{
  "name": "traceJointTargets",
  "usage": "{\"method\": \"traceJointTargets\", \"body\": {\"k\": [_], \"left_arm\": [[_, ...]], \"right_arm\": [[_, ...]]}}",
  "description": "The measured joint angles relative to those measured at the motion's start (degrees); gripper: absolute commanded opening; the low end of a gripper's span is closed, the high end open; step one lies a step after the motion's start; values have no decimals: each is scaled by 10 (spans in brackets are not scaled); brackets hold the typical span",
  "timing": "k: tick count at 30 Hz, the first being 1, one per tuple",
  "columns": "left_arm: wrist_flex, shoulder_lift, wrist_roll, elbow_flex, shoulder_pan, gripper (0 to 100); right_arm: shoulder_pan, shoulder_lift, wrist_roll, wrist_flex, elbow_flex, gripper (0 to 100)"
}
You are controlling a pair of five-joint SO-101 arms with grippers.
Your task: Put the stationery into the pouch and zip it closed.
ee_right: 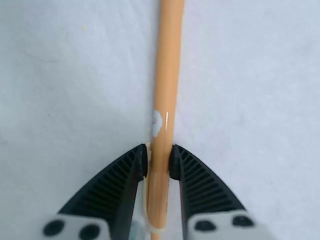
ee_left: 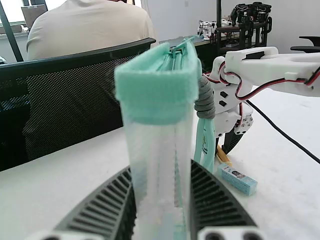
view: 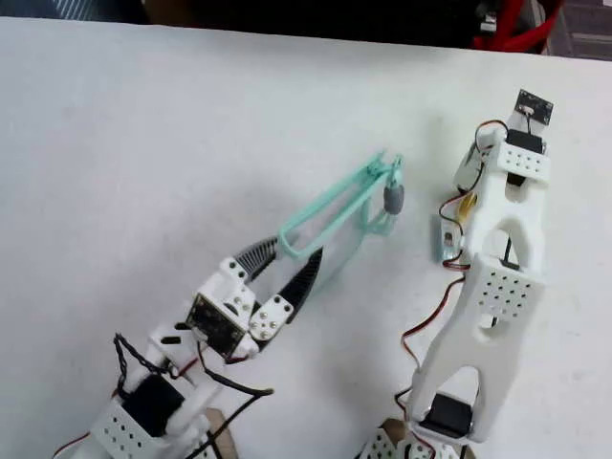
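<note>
I can read no text, number or sign here. The small box (ee_left: 239, 180) that lies on the table (ee_left: 75, 175), just beside my right arm, carries some print on its side, but it is too small for me to make out. The orange pen (ee_right: 165, 75) gripped in my right end effector (ee_right: 159, 150) has a small white mark on its barrel. I cannot tell if it is a letter or only a spot.

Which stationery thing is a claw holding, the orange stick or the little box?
The orange pen, pinched in the right gripper; the little teal box lies loose on the table.
</note>
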Motion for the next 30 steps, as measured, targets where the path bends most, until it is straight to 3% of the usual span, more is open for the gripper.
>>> {"method": "traceJointTargets", "body": {"k": [9, 22, 30], "left_arm": [[0, 0, 0, 0, 0, 106], [0, 0, 0, 0, 0, 106], [0, 0, 0, 0, 0, 106]], "right_arm": [[-1, -131, -18, -85, 187, 18], [-3, -564, -21, -526, 758, 18], [-16, -660, -21, -645, 881, 18]]}}
